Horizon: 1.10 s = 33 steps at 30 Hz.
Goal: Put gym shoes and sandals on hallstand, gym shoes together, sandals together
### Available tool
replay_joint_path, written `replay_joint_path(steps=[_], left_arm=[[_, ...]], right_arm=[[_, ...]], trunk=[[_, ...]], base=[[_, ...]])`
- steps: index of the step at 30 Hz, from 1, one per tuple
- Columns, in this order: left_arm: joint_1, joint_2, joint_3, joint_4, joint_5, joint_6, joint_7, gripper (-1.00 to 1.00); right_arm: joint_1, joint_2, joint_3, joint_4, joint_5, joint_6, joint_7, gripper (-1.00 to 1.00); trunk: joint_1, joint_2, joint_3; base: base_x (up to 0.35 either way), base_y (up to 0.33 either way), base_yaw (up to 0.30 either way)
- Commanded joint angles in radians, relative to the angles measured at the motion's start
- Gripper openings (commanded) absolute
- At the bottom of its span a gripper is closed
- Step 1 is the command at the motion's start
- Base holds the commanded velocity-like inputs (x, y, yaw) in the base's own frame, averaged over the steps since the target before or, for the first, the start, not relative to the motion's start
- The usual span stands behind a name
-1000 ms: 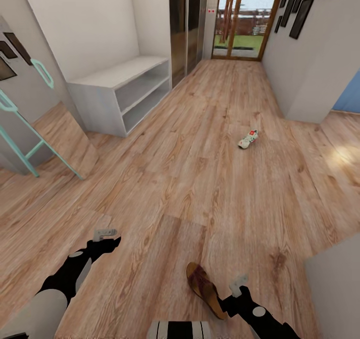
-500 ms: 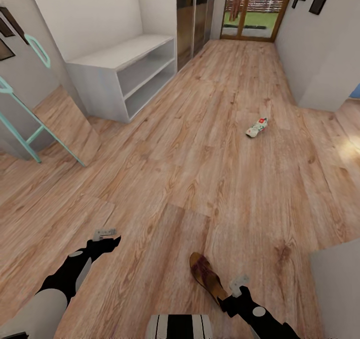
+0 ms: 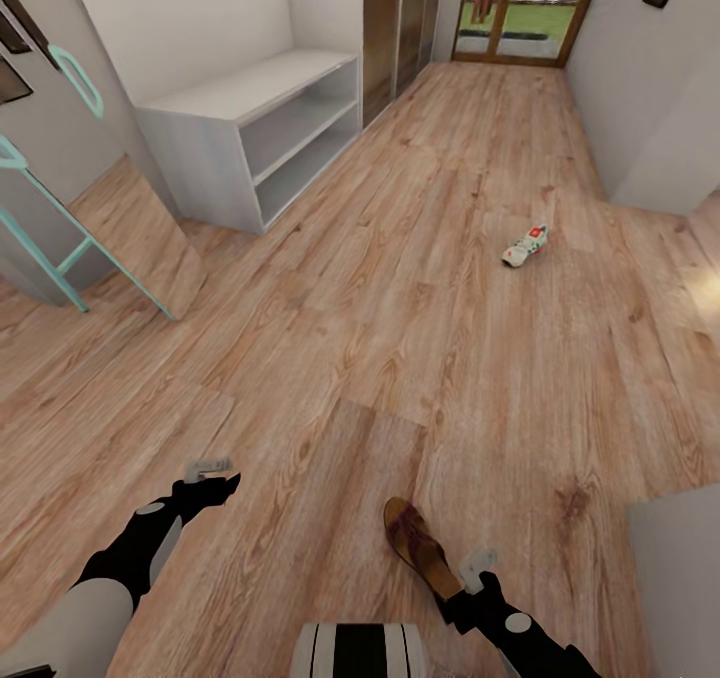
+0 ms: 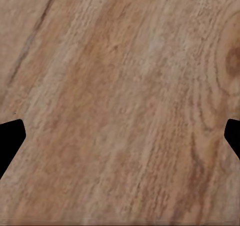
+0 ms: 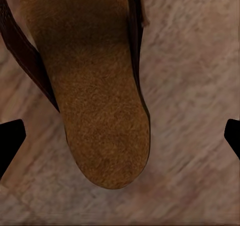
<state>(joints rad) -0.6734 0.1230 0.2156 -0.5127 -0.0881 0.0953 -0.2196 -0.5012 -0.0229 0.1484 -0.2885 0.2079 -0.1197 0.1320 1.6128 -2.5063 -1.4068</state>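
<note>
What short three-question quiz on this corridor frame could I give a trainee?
1. True or false: the sandal lies on the corridor floor.
2. Which gripper is nearest the sandal: A) left gripper, B) right gripper?
3. Fill in: the gym shoe lies on the ____, apart from the grey two-shelf bench.

Key: 1 true. 2 B; in the right wrist view the open fingertips flank the sandal's tan footbed. 3 floor.

A plain low grey two-shelf bench (image 3: 255, 123) is set against the white wall at far left. A teal-framed mirror (image 3: 95, 228) is leaned nearer left. Glazed doors (image 3: 520, 8) are seen far.
</note>
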Motion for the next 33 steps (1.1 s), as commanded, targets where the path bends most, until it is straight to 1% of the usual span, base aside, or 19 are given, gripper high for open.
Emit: replay_joint_path(steps=[1, 3, 14, 20, 33], left_arm=[[0.0, -0.001, 0.008, -0.002, -0.009, 0.006, -0.009, 1.0], [0.0, -0.001, 0.008, -0.002, -0.009, 0.006, -0.009, 1.0], [0.0, -0.002, 0.008, -0.001, -0.01, 0.005, -0.009, 1.0], [0.0, -0.002, 0.008, -0.001, -0.01, 0.006, -0.009, 1.0], [0.0, -0.001, 0.008, -0.001, -0.01, 0.005, -0.008, 1.0]], right_arm=[[0.0, 0.0, 0.0, 0.0, 0.007, -0.003, 0.001, 1.0], [0.0, 0.0, 0.0, 0.0, 0.007, -0.003, 0.001, 1.0], [0.0, -0.002, 0.0, -0.003, 0.007, -0.002, -0.002, 1.0], [0.0, -0.003, 0.0, -0.004, 0.007, -0.002, -0.003, 1.0], [0.0, -0.005, -0.003, -0.004, 0.007, -0.004, -0.004, 1.0]], trunk=[[0.0, -0.001, -0.005], [0.001, -0.001, -0.014], [0.001, -0.001, -0.024], [0.004, -0.002, -0.048], [0.004, -0.002, -0.05]], base=[[0.0, 0.0, 0.005], [0.0, 0.0, 0.02], [0.0, 0.0, 0.049], [0.0, 0.0, 0.005], [0.0, 0.0, 0.0]])
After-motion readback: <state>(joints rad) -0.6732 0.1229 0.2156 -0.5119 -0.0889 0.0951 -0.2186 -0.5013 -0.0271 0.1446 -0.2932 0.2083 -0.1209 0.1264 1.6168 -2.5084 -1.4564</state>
